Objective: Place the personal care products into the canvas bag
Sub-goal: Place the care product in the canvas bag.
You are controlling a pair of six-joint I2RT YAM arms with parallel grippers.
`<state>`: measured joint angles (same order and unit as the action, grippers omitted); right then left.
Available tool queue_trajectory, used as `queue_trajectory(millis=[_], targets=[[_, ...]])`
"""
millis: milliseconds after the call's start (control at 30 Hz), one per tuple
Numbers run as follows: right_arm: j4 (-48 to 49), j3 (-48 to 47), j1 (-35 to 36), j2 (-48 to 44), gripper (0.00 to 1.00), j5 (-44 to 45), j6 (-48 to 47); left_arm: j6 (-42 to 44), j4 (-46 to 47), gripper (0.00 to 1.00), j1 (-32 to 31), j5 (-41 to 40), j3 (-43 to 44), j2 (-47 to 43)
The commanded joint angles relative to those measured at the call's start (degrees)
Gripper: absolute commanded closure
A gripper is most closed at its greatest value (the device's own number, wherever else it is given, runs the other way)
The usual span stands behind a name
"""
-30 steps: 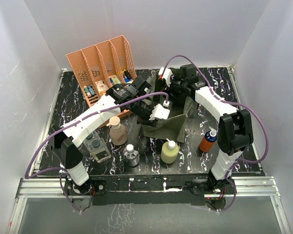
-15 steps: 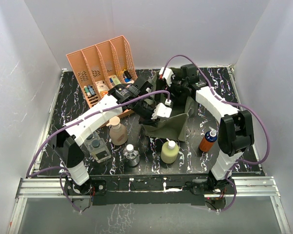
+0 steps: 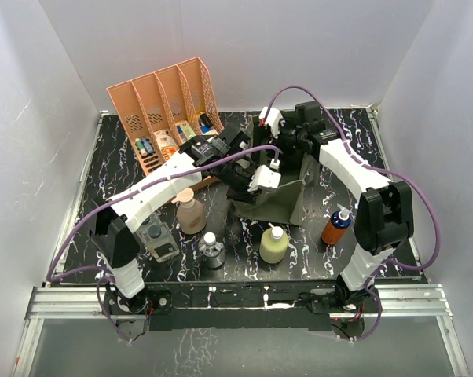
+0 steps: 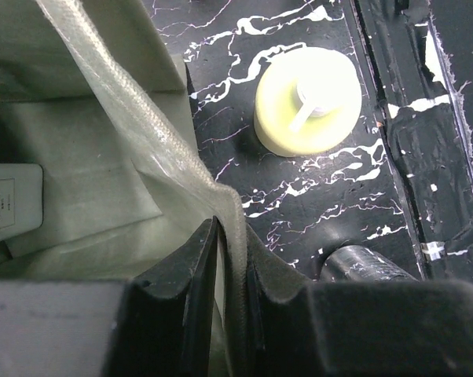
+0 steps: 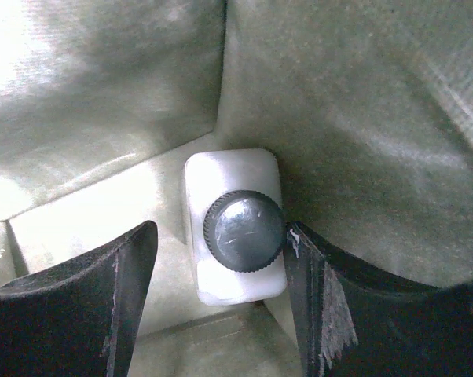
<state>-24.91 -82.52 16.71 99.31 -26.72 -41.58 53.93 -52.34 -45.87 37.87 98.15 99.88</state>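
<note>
The olive canvas bag (image 3: 274, 203) stands open mid-table. My left gripper (image 3: 257, 187) is shut on its near rim (image 4: 181, 169). My right gripper (image 3: 295, 154) reaches down into the bag and is open (image 5: 219, 232) around the white bottle (image 5: 230, 177) with a dark cap; its right finger touches the cap, and the bottle rests on the bag floor. On the table stand the tan pump bottle (image 3: 191, 213), the yellow white-capped bottle (image 3: 273, 243) (image 4: 307, 110), the orange-and-blue pump bottle (image 3: 335, 226), the small clear round bottle (image 3: 212, 250) and the clear twin pack (image 3: 159, 239).
A salmon-orange slotted rack (image 3: 162, 98) stands at the back left with small colourful boxes and tubes (image 3: 167, 140) in its slots. The table's raised edges and white walls close in on three sides. The left arm spans above the tan pump bottle.
My left gripper has drawn the bag rim slightly to the right and back. My right wrist has shifted a little to the right above the bag.
</note>
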Motion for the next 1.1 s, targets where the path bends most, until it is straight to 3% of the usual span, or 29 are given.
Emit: queue_trajectory(millis=[0,367,1067], targets=[[-1.41,-3.43,-0.28,-3.91,0.33,-2.87,1.52,-0.23,0.82,0.84,-0.19,-1.17,1.88,1.36],[-4.83,-6.1,-0.32,-6.86,0.29,-4.45,4.9,-1.98,2.3,0.84,-0.17,-2.98,2.64,1.56],[-9.25,-9.92,-0.48,-14.13,0.29,0.3,10.99,-1.95,3.46,0.84,-0.28,-4.42,1.3,1.73]])
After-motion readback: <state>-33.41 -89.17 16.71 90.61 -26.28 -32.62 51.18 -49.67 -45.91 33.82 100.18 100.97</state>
